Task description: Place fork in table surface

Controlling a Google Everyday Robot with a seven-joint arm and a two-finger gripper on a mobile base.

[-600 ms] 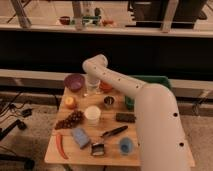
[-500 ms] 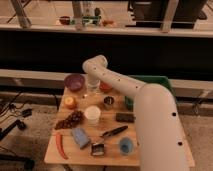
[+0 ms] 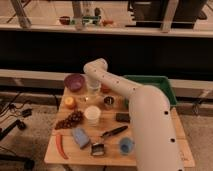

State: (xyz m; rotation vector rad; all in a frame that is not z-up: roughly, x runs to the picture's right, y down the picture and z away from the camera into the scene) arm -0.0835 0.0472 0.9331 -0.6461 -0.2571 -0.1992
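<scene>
My arm reaches from the lower right over the light tan wooden tabletop [image 3: 165, 145] and bends down at the far side. The gripper [image 3: 93, 91] hangs just above the table's back middle, between the purple bowl [image 3: 74, 81] and a small metal can [image 3: 108, 101]. A small pale glint [image 3: 86, 99] sits at the gripper's fingertips and moves along with them; it may be the fork, but I cannot tell for sure. The white cup [image 3: 92, 115] stands just in front of the gripper.
A green bin [image 3: 152, 82] sits at the table's back right, partly behind my arm. On the table are an orange fruit [image 3: 69, 102], grapes [image 3: 70, 120], a red chili [image 3: 61, 145], a blue sponge [image 3: 80, 136], a black-handled utensil [image 3: 114, 132] and a blue cup [image 3: 126, 145].
</scene>
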